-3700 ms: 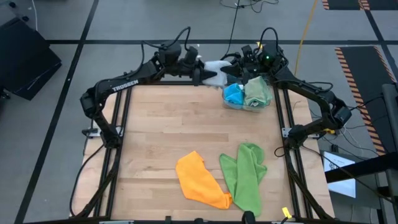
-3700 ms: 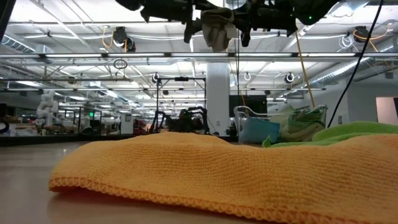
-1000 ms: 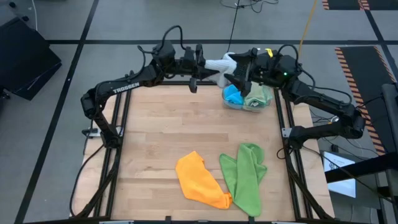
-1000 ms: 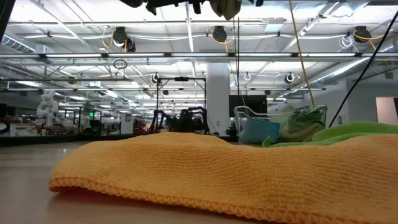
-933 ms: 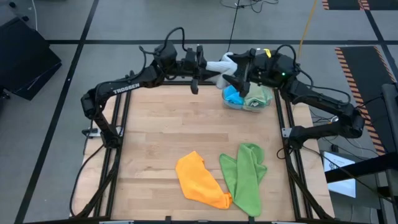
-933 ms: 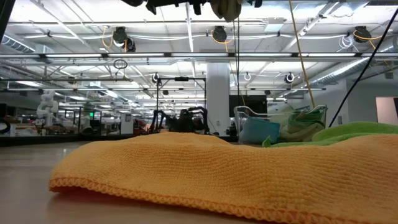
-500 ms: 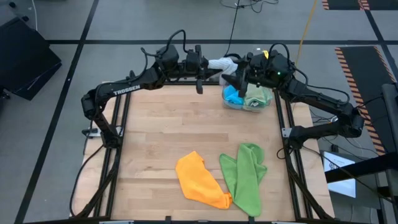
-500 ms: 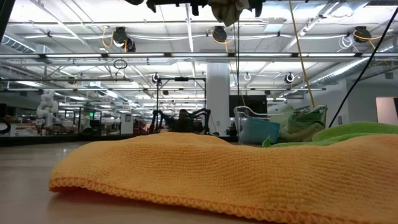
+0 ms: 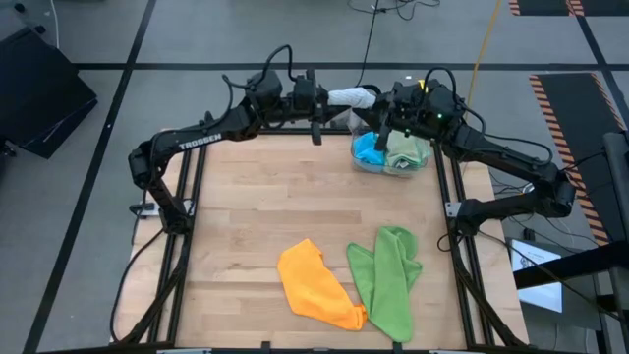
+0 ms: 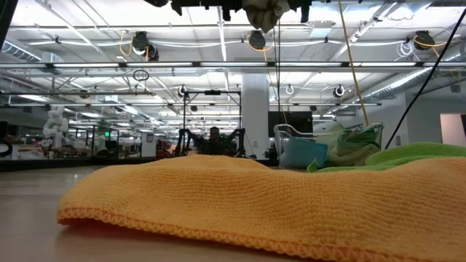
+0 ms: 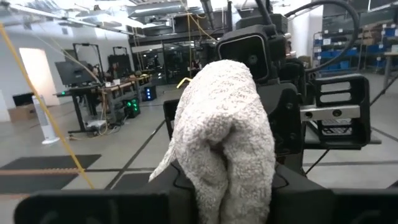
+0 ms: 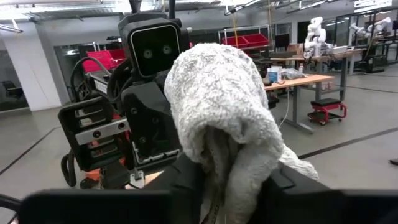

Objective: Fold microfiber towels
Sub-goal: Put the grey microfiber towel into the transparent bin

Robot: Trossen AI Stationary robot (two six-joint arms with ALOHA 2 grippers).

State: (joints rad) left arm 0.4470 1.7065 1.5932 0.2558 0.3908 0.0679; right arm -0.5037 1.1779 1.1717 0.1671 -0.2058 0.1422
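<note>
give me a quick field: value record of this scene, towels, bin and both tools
held towel: pale grey towel, in the air at the table's far edge
left tool: shut on the grey towel
right tool: shut on the same towel, facing the left tool
bin: clear bin with blue towel and sage green towel
on table: orange towel and lime green towel, side by side, near edge

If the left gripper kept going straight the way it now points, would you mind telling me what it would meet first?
Past the grey towel between its fingers, the left gripper would probably run into the right gripper, which faces it head-on and close across the same towel, though the exact gap is hard to judge.
</note>
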